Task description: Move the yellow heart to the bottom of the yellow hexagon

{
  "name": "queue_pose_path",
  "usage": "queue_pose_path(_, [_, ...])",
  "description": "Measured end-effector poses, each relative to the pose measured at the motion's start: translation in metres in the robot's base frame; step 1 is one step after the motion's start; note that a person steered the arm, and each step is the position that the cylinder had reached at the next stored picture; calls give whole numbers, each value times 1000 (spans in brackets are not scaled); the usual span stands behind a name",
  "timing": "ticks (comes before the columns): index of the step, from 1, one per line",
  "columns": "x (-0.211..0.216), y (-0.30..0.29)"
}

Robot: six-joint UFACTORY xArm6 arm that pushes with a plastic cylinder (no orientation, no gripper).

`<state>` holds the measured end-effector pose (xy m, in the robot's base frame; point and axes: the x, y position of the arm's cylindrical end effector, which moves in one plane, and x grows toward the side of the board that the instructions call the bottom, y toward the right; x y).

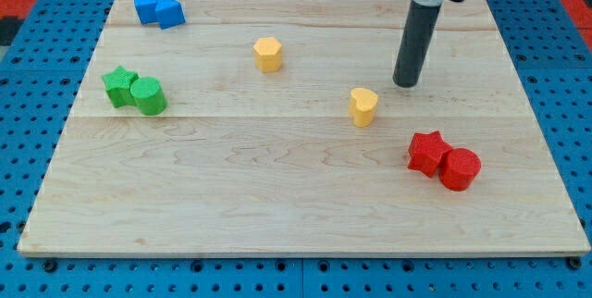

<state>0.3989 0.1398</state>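
Observation:
The yellow heart (363,106) sits right of the board's centre. The yellow hexagon (267,54) stands up and to the left of it, well apart. My tip (405,85) rests on the board just up and to the right of the yellow heart, a small gap away and not touching it. The dark rod rises from the tip to the view's top edge.
A red star (427,152) and a red cylinder (460,169) touch at the lower right. A green star (118,85) and a green cylinder (148,95) touch at the left. Two blue blocks (156,8) sit together at the top left. The wooden board (296,215) lies on a blue pegboard.

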Motion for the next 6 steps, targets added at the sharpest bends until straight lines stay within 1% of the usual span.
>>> queue_pose_path(1, [22,-9])
queue_pose_path(2, [30,-31])
queue_pose_path(3, [30,-123])
queue_pose_path(4, [28,-148])
queue_pose_path(5, [50,-95])
queue_pose_path(6, [64,-132])
